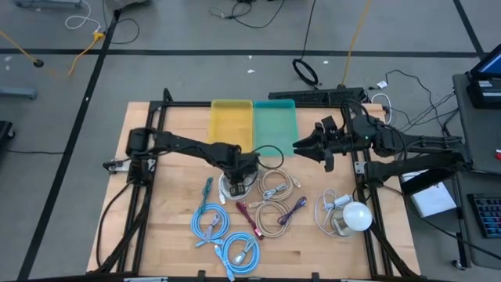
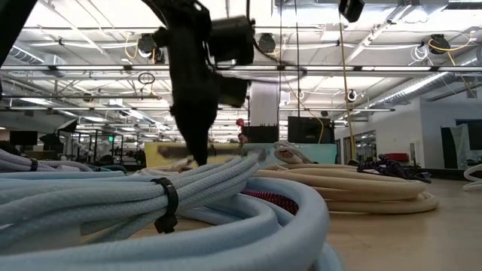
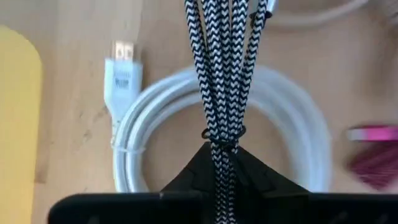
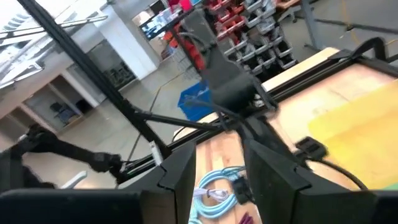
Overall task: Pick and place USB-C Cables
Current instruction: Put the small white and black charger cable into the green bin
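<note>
My left gripper (image 1: 237, 178) points down at the table's middle, over a white coiled cable (image 3: 149, 124), and is shut on a black-and-white braided cable (image 3: 224, 74). My left arm's own black wire (image 1: 268, 153) runs toward the trays. Light blue coils (image 1: 210, 221), beige coils (image 1: 275, 186) and short maroon (image 1: 249, 218), purple (image 1: 293, 210) and teal (image 1: 207, 188) cables lie on the table's near half. My right gripper (image 1: 300, 146) hovers level above the teal tray's near edge, open, with nothing between its fingers (image 4: 180, 174). My left gripper pinches the braided cable's bundle of several strands between its two fingers, at a thin tie (image 3: 222, 134). The fingers come from above, pointing down. The bundle runs away from the fingertips across the white coil (image 3: 292, 112); whether it is lifted off that coil I cannot tell.
A yellow tray (image 1: 232, 121) and a teal tray (image 1: 275, 121) stand side by side at the table's far middle. A clear-white cord with a round white bulb (image 1: 354, 215) lies at the near right. Black frame rails (image 1: 149, 141) run along both sides.
</note>
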Motion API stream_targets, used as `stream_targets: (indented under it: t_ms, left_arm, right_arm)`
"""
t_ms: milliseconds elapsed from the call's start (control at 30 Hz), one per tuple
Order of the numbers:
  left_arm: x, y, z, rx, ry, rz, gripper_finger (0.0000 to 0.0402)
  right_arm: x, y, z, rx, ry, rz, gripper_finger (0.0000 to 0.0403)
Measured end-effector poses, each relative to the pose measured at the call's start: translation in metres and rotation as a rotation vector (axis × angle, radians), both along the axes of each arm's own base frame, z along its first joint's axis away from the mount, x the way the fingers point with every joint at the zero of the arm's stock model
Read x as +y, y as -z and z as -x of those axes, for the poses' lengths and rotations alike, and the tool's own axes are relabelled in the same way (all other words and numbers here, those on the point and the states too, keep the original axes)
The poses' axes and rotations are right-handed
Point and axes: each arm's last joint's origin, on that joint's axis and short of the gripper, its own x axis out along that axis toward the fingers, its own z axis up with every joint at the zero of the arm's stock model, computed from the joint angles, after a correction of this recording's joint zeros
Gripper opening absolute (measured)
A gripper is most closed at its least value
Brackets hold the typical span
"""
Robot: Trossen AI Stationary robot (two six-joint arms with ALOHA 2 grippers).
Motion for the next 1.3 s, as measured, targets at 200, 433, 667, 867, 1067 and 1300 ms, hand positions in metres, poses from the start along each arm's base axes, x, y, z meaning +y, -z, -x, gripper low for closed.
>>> stream_targets:
  t_ms: [200,433,667,867,1067,1300]
  left_arm:
    - [0.000,-0.062,0.004,-0.289,-0.050,0.068,0.0023]
    - [0.060,-0.109,0.001,-0.666,-0.411,0.123,0.0023]
    - [0.157,-0.060,-0.008,-0.680,-0.857,0.336,0.0023]
    - [0.180,-0.052,-0.040,-0.700,-0.952,0.400,0.0023]
    - [0.173,-0.066,-0.063,-0.502,-0.908,0.254,0.0023]
    - [0.152,-0.088,-0.065,-0.477,-0.688,0.069,0.0023]
  right_arm:
    - [0.002,0.001,-0.001,0.004,0.009,0.015,0.0128]
    - [0.003,0.006,-0.009,0.035,0.007,-0.008,0.0128]
    - [0.010,0.010,-0.014,0.059,0.010,-0.008,0.0128]
    - [0.016,0.009,-0.013,0.053,0.092,0.044,0.0128]
    - [0.018,0.009,-0.013,0.053,0.127,0.081,0.0128]
    - [0.014,0.013,-0.015,0.081,0.248,0.099,0.0128]
